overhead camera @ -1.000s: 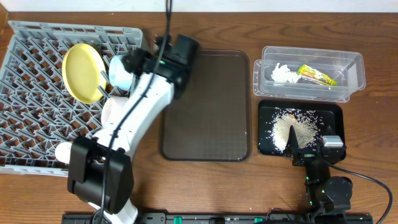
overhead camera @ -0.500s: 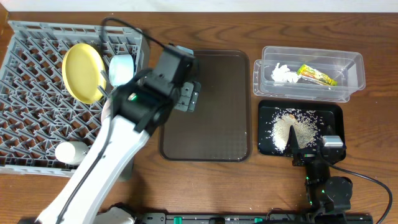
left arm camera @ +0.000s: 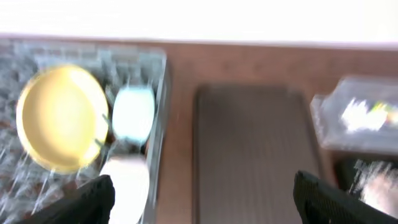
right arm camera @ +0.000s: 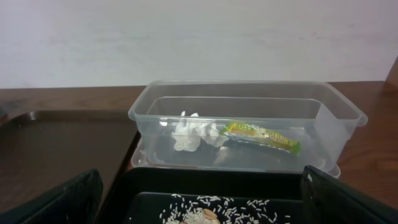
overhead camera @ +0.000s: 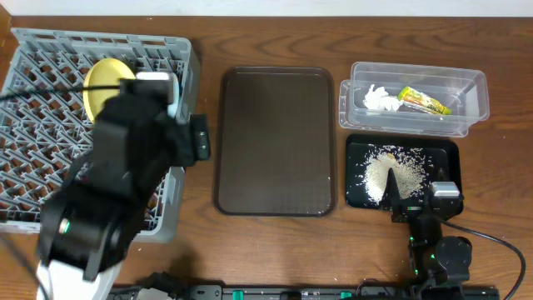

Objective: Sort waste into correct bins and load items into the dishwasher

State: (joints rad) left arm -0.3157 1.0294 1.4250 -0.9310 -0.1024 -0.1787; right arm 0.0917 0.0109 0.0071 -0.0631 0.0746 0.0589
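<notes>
My left gripper [left arm camera: 202,199] is open and empty, high above the right edge of the grey dish rack [overhead camera: 42,100]; in the overhead view it [overhead camera: 198,137] sits at the rack's edge. The blurred left wrist view shows the yellow plate [left arm camera: 62,118], light blue bowl [left arm camera: 134,112] and white-pinkish bowl [left arm camera: 127,186] in the rack. My left arm hides the cup and chopsticks. The clear tub [overhead camera: 416,79] holds the tissue [overhead camera: 379,98] and snack wrapper [overhead camera: 425,102]. Rice scraps [overhead camera: 396,171] lie in the black tray [overhead camera: 445,150]. My right gripper [right arm camera: 199,199] is open at that tray's front edge.
The dark brown serving tray [overhead camera: 275,142] lies between the rack and the bins, with nothing on it. My left arm covers much of the rack's right half in the overhead view. The right arm's base [overhead camera: 437,250] sits at the table's front right.
My left arm has swung left from the brown tray's left edge to over the rack and risen toward the overhead camera. The right arm has not moved.
</notes>
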